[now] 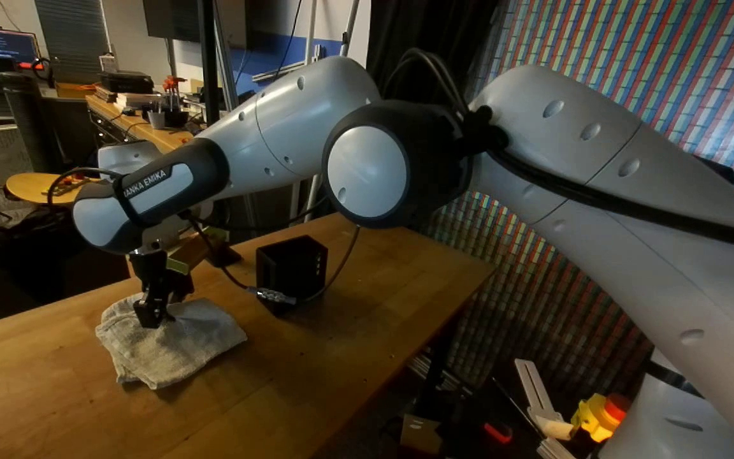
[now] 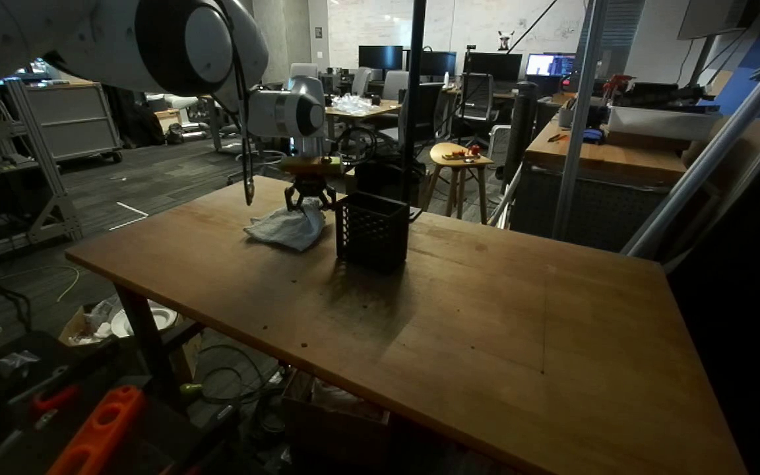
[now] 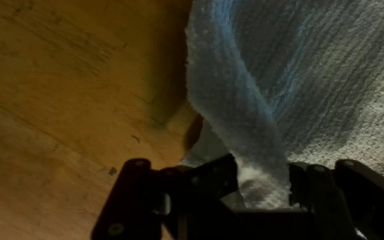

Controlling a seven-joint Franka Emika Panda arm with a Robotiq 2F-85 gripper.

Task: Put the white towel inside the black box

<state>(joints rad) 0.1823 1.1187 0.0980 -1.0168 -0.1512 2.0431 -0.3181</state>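
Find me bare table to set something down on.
In an exterior view, the widest bare tabletop lies right of the black box, out to the edges. Another strip borders the near edge, in front of box and white towel. Crowded: around the towel, with the gripper at it, a cable hanging nearby and a narrow gap to the box.

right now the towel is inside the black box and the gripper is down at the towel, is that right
Not inside: the towel lies on the table, outside the black box, as both exterior views show. The gripper is indeed down at the towel.
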